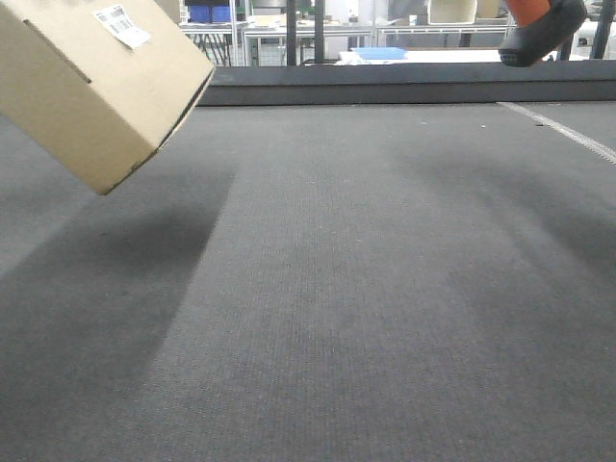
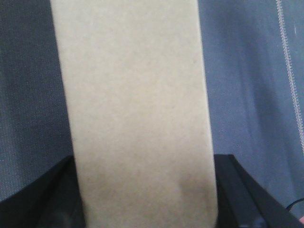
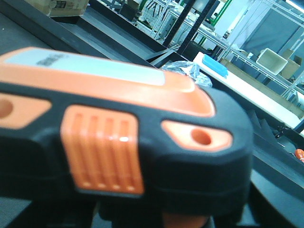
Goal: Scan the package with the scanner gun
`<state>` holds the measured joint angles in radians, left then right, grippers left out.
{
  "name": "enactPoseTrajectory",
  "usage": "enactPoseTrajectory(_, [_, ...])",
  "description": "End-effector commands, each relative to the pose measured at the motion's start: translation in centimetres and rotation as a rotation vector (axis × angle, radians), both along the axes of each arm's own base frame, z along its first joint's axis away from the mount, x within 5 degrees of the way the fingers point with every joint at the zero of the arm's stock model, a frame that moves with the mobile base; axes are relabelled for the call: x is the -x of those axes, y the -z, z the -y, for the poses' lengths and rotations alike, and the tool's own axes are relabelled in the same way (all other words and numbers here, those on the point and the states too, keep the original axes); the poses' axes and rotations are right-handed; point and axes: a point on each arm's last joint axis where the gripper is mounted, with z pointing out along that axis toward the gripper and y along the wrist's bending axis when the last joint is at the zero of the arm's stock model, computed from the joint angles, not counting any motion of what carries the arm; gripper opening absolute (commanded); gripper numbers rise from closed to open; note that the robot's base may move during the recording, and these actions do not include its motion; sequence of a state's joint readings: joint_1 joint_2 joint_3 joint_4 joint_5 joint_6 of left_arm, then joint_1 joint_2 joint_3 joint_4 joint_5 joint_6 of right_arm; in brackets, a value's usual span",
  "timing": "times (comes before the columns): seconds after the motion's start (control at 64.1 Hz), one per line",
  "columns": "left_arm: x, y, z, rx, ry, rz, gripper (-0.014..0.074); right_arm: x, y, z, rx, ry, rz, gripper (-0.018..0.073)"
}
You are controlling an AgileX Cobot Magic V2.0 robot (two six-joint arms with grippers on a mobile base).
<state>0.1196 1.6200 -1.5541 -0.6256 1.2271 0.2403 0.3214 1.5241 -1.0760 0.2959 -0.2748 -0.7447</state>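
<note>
Left tool is clamped on the tan package, holding it tilted above the grey bench at left, scanner gun floats up top right, in the right tool's grip tbh.

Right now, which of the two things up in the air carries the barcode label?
The tilted tan package: its white label faces up. The other is the orange-and-black scanner gun.
</note>
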Motion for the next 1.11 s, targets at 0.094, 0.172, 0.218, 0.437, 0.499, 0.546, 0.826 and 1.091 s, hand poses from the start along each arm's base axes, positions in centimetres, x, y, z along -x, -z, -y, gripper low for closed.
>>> enactPoseTrajectory(0.094, [0.1,-0.6,0.3,0.025,-0.002,0.018,-0.0111,0.0,-1.6,0.5,-0.085,0.048,0.072,-0.0154])
enactPoseTrajectory(0.172, [0.1,-0.6,0.3,0.025,-0.002,0.018,-0.0111,0.2,-1.8,0.7,-0.154,0.075,0.058,-0.0154])
enactPoseTrajectory(0.218, [0.1,-0.6,0.3,0.025,-0.002,0.018,-0.0111,0.4,-2.2,0.9,-0.193,0.089,0.056,-0.0154])
enactPoseTrajectory(0.437, [0.1,-0.6,0.3,0.025,-0.002,0.018,-0.0111,2.3,-3.6,2.2,-0.460,0.166,0.008,-0.0154])
enactPoseTrajectory(0.499, [0.1,-0.6,0.3,0.025,-0.002,0.018,-0.0111,3.2,-3.7,2.5,-0.496,0.175,0.001,-0.0154])
enactPoseTrajectory(0.546, [0.1,-0.6,0.3,0.025,-0.002,0.018,-0.0111,3.6,-3.2,2.7,-0.512,0.181,-0.011,-0.0154])
enactPoseTrajectory(0.826, [0.1,-0.6,0.3,0.025,-0.002,0.018,-0.0111,5.9,1.2,4.1,-0.608,0.274,-0.072,-0.0160])
enactPoseTrajectory(1.091, [0.1,-0.6,0.3,0.025,-0.002,0.018,-0.0111,7.4,4.2,4.2,-0.681,0.214,-0.024,-0.0162])
